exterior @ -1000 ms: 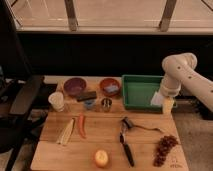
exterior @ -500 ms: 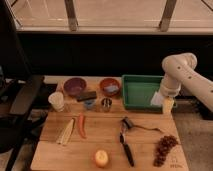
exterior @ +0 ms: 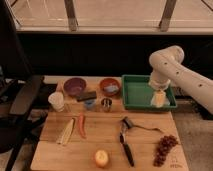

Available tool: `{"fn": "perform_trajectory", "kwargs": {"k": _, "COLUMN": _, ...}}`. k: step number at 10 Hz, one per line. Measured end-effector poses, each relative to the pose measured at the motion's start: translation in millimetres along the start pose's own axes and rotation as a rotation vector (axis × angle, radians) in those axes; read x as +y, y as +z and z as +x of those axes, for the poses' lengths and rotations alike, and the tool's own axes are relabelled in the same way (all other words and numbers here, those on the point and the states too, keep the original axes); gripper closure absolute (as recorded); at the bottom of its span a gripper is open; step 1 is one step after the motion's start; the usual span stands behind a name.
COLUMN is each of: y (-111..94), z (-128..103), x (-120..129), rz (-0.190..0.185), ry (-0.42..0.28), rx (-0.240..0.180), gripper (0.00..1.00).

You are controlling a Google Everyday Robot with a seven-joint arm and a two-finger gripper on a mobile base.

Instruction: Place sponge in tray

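The sponge (exterior: 112,88), a small pale blue-grey pad, lies inside the orange bowl (exterior: 105,83) at the back middle of the board. Just to the bowl's right stands the green tray (exterior: 134,93), low-walled. My gripper (exterior: 158,99) hangs from the white arm (exterior: 167,67) over the tray's right part, its pale fingers pointing down well above the tray floor. It is open and holds nothing I can make out. The sponge is well to its left, apart from it.
On the wooden board are a purple bowl (exterior: 74,85), a dark flat block (exterior: 86,96), a white cup (exterior: 56,100), a small metal cup (exterior: 106,104), a carrot (exterior: 81,125), a pale corn-like piece (exterior: 65,132), a black-handled tool (exterior: 126,145), grapes (exterior: 165,147) and an apple (exterior: 101,158). A black chair (exterior: 22,97) stands at the left.
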Motion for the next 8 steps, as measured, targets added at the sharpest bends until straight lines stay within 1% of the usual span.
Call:
{"fn": "perform_trajectory", "kwargs": {"k": 1, "y": -4.1, "z": -21.2, "x": -6.2, "rz": 0.020, "ry": -0.048, "rx": -0.013, "gripper": 0.20}}
{"fn": "perform_trajectory", "kwargs": {"k": 2, "y": -10.0, "z": -46.6, "x": -13.6, "rz": 0.039, "ry": -0.112, "rx": -0.037, "gripper": 0.20}}
{"fn": "perform_trajectory", "kwargs": {"k": 3, "y": -16.5, "z": -72.5, "x": -16.2, "rz": 0.052, "ry": -0.167, "rx": -0.079, "gripper": 0.20}}
{"fn": "perform_trajectory", "kwargs": {"k": 4, "y": -21.7, "z": -85.1, "x": -17.6, "rz": 0.064, "ry": -0.197, "rx": -0.098, "gripper": 0.20}}
{"fn": "perform_trajectory", "kwargs": {"k": 8, "y": -21.5, "z": -83.8, "x": -17.3, "rz": 0.064, "ry": -0.198, "rx": -0.096, "gripper": 0.20}}
